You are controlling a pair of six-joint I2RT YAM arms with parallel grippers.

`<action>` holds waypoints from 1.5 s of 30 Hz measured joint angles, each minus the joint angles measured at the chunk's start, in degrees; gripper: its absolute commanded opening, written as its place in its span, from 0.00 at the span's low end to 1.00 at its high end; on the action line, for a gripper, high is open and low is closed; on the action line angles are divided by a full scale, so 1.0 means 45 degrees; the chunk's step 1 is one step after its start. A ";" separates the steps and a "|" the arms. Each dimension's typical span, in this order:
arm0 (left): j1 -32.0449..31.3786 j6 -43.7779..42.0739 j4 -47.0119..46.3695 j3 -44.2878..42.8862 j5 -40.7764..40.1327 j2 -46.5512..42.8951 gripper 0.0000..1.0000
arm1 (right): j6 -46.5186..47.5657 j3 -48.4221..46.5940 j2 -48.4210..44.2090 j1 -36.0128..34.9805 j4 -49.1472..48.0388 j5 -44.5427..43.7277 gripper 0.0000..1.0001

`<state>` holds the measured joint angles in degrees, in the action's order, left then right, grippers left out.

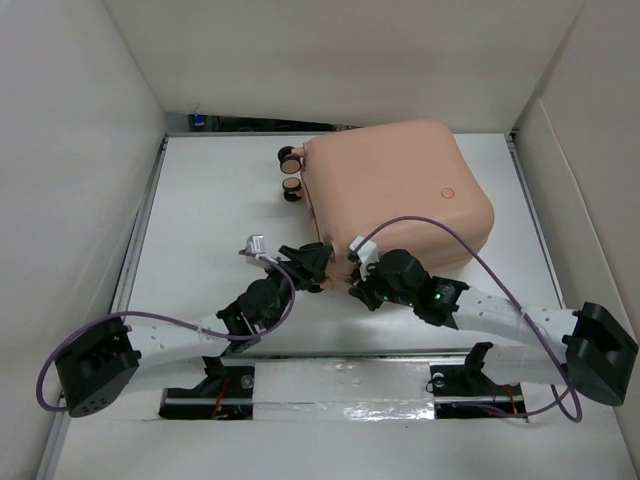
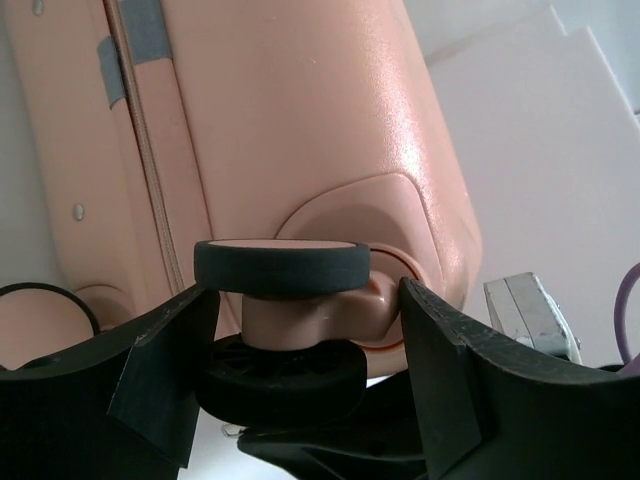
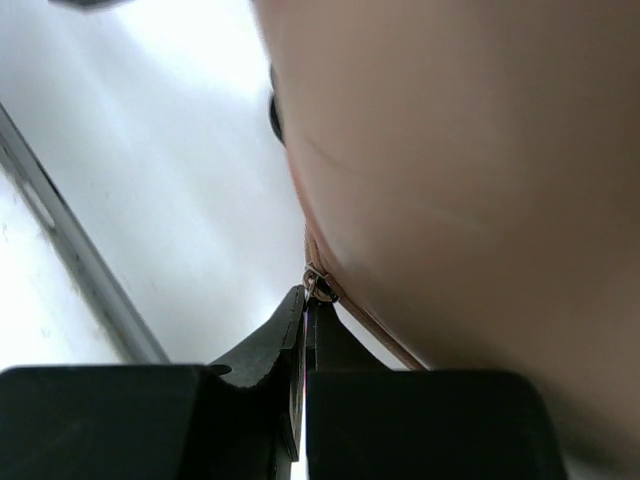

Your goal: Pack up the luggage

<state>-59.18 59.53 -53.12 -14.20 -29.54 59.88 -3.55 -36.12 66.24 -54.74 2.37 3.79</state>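
The luggage (image 1: 395,185) is seen lying flat and closed on the white table (image 1: 220,200), toward the far right of centre, with its long side turned slightly askew. Its peach-pink shell is smooth and glossy, the corners are rounded, and a small round mark (image 1: 447,192) is set into the upper face. Two black-rimmed wheels (image 1: 290,156) project from the far left corner. In the left wrist view a seam line (image 2: 150,170) is shown running down the side of the shell, with grey patches (image 2: 145,25) beside it.

A near wheel (image 2: 280,265), black-tyred on a pink hub, is straddled by the left gripper (image 2: 300,300). Its jaws are spread wide to either side of the wheel, and a gap is visible on one side.

The right gripper (image 3: 305,300) is pressed fully together against the near edge of the shell, its tips meeting a small metal zipper pull (image 3: 316,281). Whether the pull is actually pinched cannot be told.

A purple cable (image 1: 480,255) is looped over the shell's near corner.
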 measured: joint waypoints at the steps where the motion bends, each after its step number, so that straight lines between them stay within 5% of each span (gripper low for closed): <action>1: -0.0121 -0.0126 0.0126 -0.0126 -0.0272 0.0049 0.00 | -0.0068 0.0233 0.0053 -0.0015 -0.0597 0.0000 0.00; 6: -0.0554 -0.1112 0.0942 -0.1044 -0.0015 0.0398 0.07 | -0.0437 0.1477 -0.0947 0.0160 -0.1763 -0.0393 0.00; 8: -0.0651 -0.1880 0.1477 -0.1700 0.1224 0.0840 0.46 | -0.0675 0.1928 -0.1967 0.0515 -0.1438 -0.0597 0.00; 10: -0.0515 -0.2773 0.2312 -0.2647 0.3070 0.1535 0.74 | -0.0976 0.2545 -0.3118 0.1127 -0.0996 -0.0510 0.00; 12: -0.0301 -0.3458 0.3483 -0.3623 0.4668 0.2181 0.82 | -0.1175 0.2934 -0.3973 0.1715 -0.0525 -0.0262 0.00; 16: 0.1812 -0.3925 0.4464 -0.4556 0.6688 0.2103 0.88 | -0.1282 0.3424 -0.5382 0.2652 0.0248 0.0563 0.00; 21: 0.6023 -0.4133 0.4901 -0.5076 0.7101 0.1749 0.86 | -0.1263 0.3861 -0.7067 0.3385 0.1370 0.1127 0.00; 27: 0.8242 -0.5629 0.5270 -0.6407 0.7844 0.3099 0.84 | -0.1166 0.3925 -0.7951 0.3900 0.2273 0.1627 0.00; 37: 0.8670 -0.9850 0.5994 -0.8272 0.9996 0.5255 0.92 | -0.0889 0.3993 -0.8204 0.4104 0.2429 0.2084 0.00; 45: 0.8675 -1.2638 0.8840 -1.2274 1.1239 0.7849 0.87 | -0.0831 0.4065 -0.8471 0.4235 0.2550 0.2443 0.00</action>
<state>-20.14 2.66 -13.34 -69.43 21.04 95.20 -7.29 -17.82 28.12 -35.68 13.85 14.79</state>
